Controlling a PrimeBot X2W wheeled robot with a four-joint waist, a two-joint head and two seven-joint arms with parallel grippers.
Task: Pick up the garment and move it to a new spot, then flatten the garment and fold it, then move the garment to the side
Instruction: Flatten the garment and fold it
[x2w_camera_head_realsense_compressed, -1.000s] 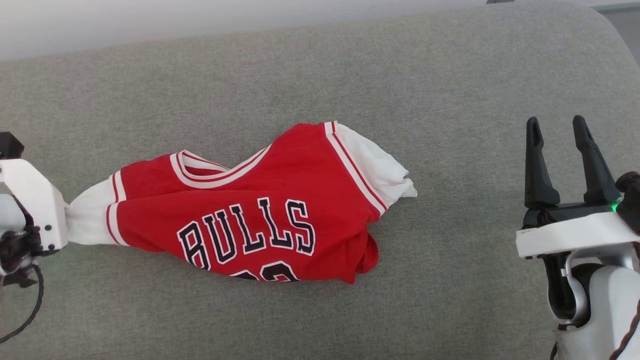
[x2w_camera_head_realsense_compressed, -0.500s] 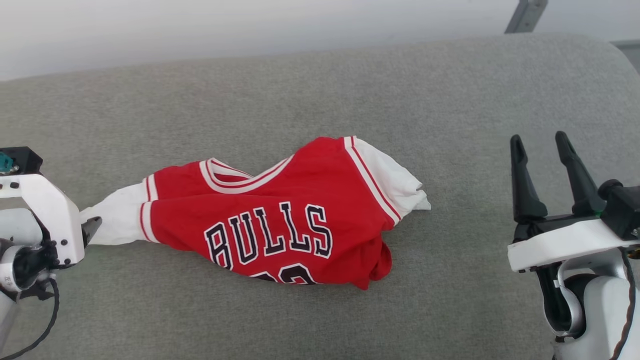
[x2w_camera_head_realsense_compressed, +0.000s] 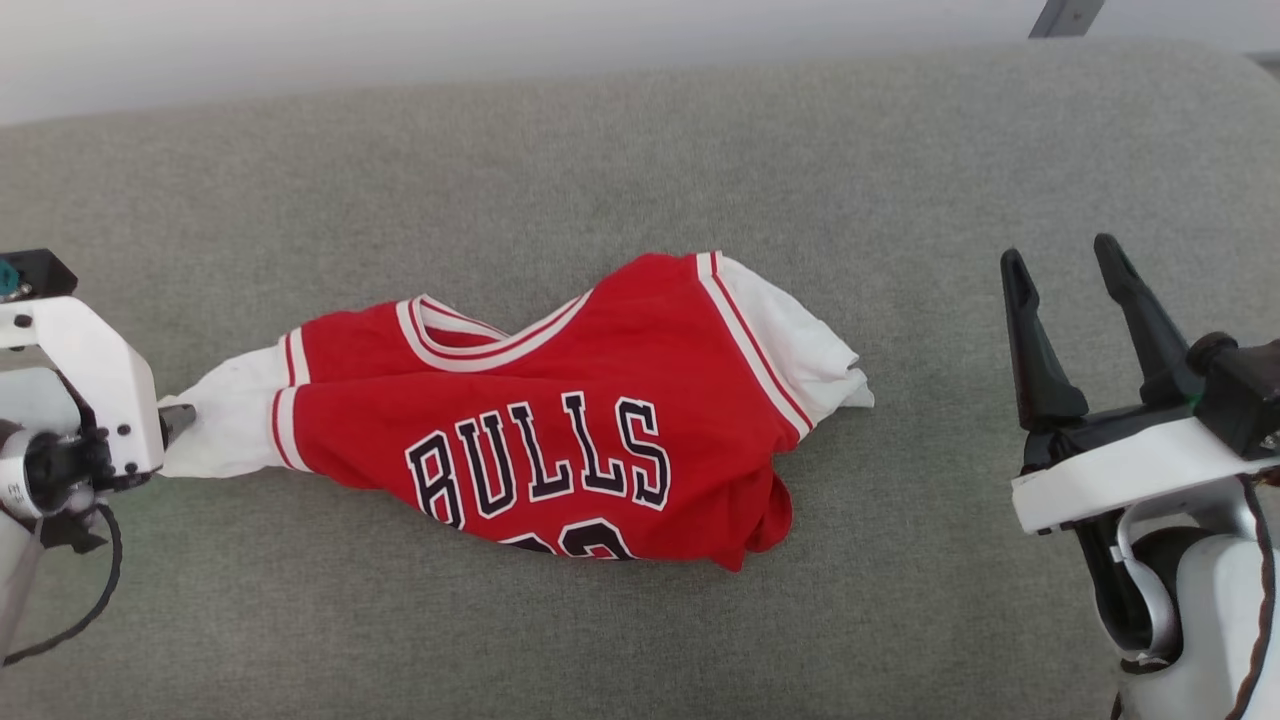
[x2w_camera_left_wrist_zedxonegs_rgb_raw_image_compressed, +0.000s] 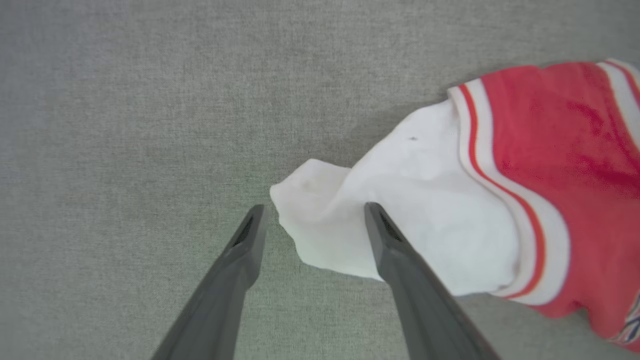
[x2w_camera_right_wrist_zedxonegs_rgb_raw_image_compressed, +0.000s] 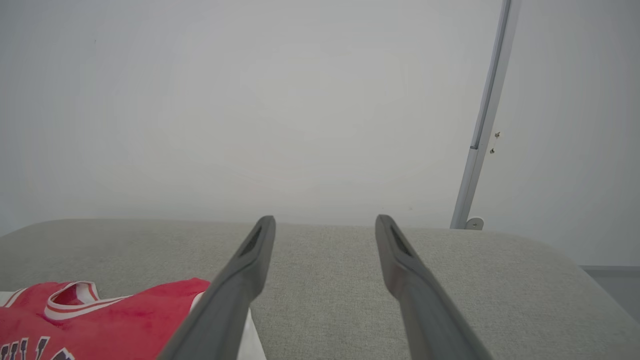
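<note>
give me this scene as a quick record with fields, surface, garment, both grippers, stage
surface: grey fabric cushion
garment: red jersey, BULLS lettering up, crumpled, not flat or folded
white lining: sticks out at both ends of the garment
left gripper: open, end of the lining between its fingers, not pinched
right gripper: open, empty, apart from the garment
stage: flattening and folding not yet done
</note>
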